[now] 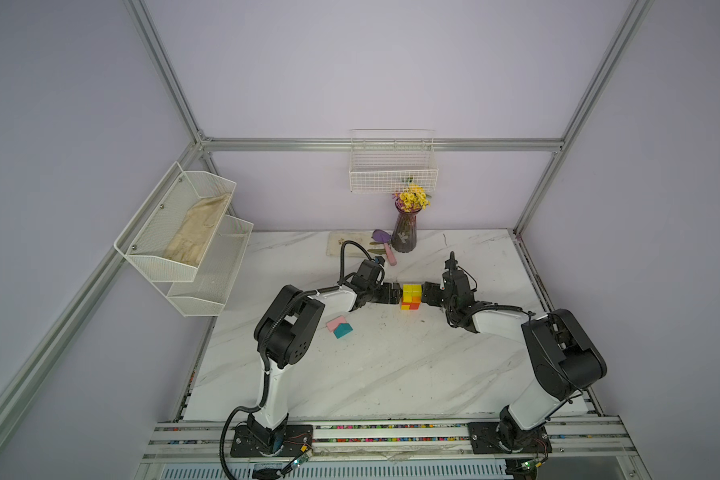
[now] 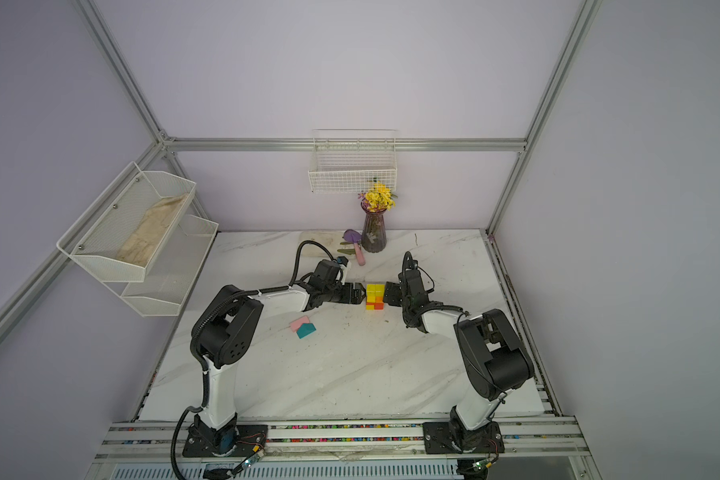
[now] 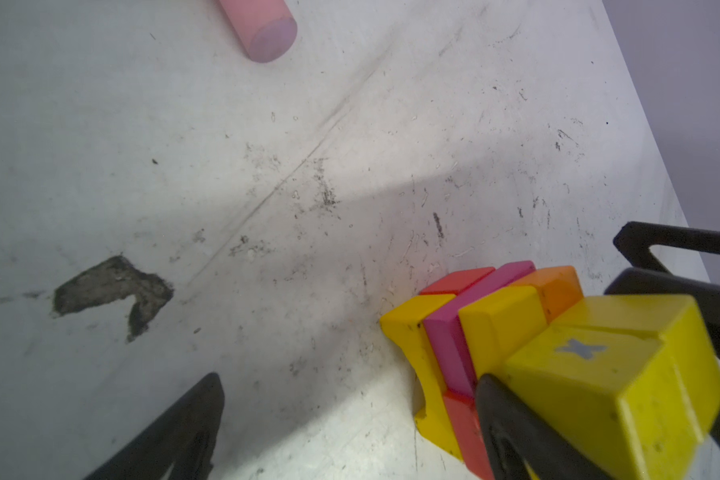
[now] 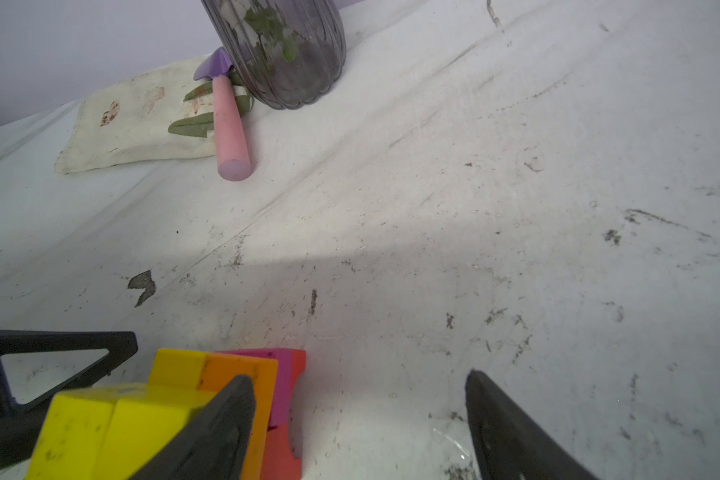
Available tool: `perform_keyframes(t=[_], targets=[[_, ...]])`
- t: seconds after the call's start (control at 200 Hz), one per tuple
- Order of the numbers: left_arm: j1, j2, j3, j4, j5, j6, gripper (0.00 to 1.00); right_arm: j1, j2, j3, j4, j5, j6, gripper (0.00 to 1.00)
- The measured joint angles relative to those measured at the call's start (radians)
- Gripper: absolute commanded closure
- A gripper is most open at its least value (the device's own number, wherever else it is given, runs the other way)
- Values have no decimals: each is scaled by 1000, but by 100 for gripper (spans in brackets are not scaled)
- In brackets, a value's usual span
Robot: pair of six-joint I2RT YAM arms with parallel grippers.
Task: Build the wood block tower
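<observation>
- The white marbled surface [image 1: 391, 374] carries everything, and two black-and-white arms reach in over it from the near rail.
- A two-tier white mesh shelf [image 1: 208, 266] hangs on the left wall with a beige cloth [image 1: 198, 232] in its upper tier. A white wire basket [image 1: 393, 174] hangs on the back wall.
- A stained white cloth [image 1: 348, 244] lies flat at the back of the surface. Just beside it stands a ribbed purple vase [image 1: 406, 235] of yellow flowers.
- A small trowel [image 1: 387, 247] with a purple blade and a pink handle lies partly on that cloth, next to the vase.
- The tower [image 1: 411, 296] stands near the middle of the surface, in front of the vase. It has two yellow cubes on top, yellow and orange under them, then a magenta brick, with red and yellow at the base.
- The left pincer [image 1: 396, 293] is close against the tower's left side, its jaws spread wide with nothing between them. Whether a finger touches the blocks cannot be told.
- The right pincer [image 1: 425, 293] faces it from the tower's right side, jaws likewise apart and holding nothing.
- A pink block [image 1: 335, 323] and the teal house-shaped piece [image 1: 343, 331] lie touching each other, well apart from the tower, by the left arm's elbow.
</observation>
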Motion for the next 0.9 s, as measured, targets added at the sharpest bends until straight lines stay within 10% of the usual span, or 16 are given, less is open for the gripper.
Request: perform_keyframes(t=[0.9], targets=[[17, -170, -140, 49, -55, 37, 3, 0, -5, -2, 1, 42, 5, 17]])
